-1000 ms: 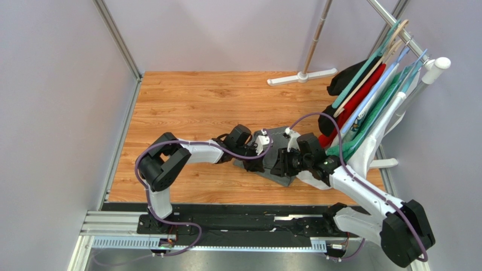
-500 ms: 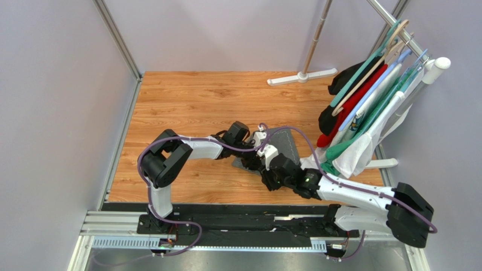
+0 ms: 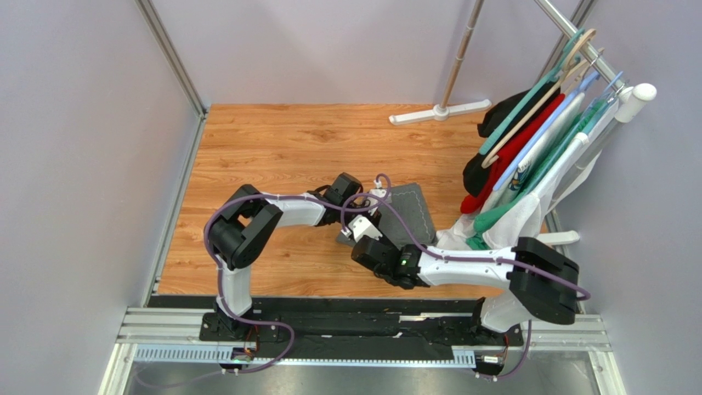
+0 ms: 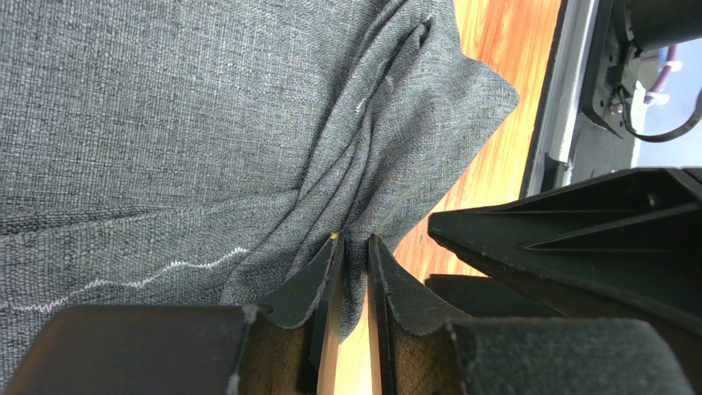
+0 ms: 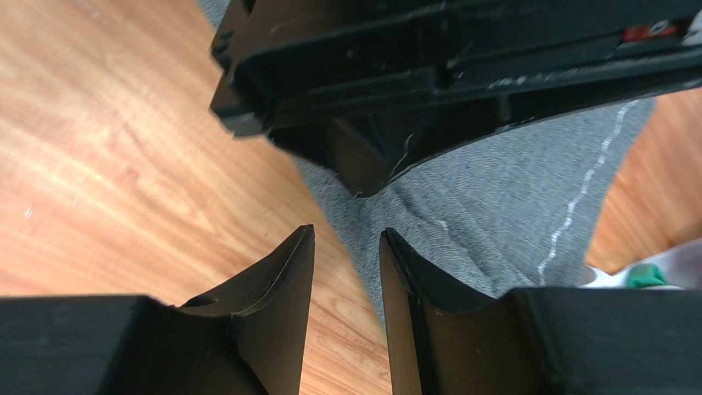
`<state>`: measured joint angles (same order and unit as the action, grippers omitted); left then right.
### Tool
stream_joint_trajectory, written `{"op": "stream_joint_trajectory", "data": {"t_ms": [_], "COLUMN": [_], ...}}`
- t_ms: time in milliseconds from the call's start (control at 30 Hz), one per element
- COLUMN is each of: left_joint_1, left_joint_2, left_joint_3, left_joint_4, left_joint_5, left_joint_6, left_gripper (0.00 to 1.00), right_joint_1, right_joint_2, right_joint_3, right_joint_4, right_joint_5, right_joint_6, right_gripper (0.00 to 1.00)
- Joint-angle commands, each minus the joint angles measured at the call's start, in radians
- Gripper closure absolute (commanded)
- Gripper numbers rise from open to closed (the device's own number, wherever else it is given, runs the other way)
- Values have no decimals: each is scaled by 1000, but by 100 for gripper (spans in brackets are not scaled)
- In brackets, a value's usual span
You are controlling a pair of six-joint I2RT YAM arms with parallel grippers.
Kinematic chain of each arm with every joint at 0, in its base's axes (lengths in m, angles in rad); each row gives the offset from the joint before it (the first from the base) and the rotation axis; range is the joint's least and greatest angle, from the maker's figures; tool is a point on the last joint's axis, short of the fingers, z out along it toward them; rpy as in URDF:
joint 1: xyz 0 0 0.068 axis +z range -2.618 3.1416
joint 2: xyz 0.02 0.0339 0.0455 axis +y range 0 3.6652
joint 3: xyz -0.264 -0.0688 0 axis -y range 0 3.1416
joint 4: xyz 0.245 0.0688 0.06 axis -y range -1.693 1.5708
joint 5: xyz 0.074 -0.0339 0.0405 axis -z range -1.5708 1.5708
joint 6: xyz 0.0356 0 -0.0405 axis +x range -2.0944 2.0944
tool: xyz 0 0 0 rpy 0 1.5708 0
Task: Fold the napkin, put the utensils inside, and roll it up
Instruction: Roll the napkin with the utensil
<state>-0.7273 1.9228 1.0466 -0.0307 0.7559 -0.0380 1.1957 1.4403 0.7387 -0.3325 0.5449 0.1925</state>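
Observation:
The dark grey napkin (image 3: 409, 211) lies bunched on the wooden table, its pale stitched line showing in the left wrist view (image 4: 165, 271). My left gripper (image 3: 359, 222) is shut on a pinched fold at the napkin's near-left corner (image 4: 355, 247). My right gripper (image 3: 364, 240) sits just in front of it, jaws a little apart and empty, its fingertips (image 5: 346, 234) above the napkin's edge (image 5: 494, 206) and bare wood. The left gripper's black body (image 5: 428, 58) fills the top of the right wrist view. The utensils are out of view.
A rack of hangers with red, black and teal garments (image 3: 527, 140) stands at the right, a white cloth (image 3: 515, 226) hanging below it. A white stand base (image 3: 439, 112) lies at the back. Grey walls close in on both sides.
My right arm has swung left and nearer, off the top of the napkin to its near-left corner beside the left gripper. The left gripper has shifted slightly left, still holding the napkin.

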Motion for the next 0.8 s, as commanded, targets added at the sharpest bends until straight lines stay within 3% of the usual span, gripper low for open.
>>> {"op": "stream_joint_trajectory", "data": {"t_ms": [0,133,767], "left_joint_1": [51,63,111], "left_joint_2": [90,79,94], "left_joint_3": [-51,-43,-20], "left_joint_4": [-248,-258,-275], "left_joint_5": [-190,-193,-164], "left_joint_6": [52,49,49], "left_gripper": [77,77,77], "right_joint_1": [18,27,-41], "right_joint_2": [87,130,235], "right_joint_3": [103,162,234], "right_joint_4": [-126,-198,-215], "right_joint_5": [115,95,-14], "right_joint_6": [48,59,-47], "right_gripper": [61,61,60]}}
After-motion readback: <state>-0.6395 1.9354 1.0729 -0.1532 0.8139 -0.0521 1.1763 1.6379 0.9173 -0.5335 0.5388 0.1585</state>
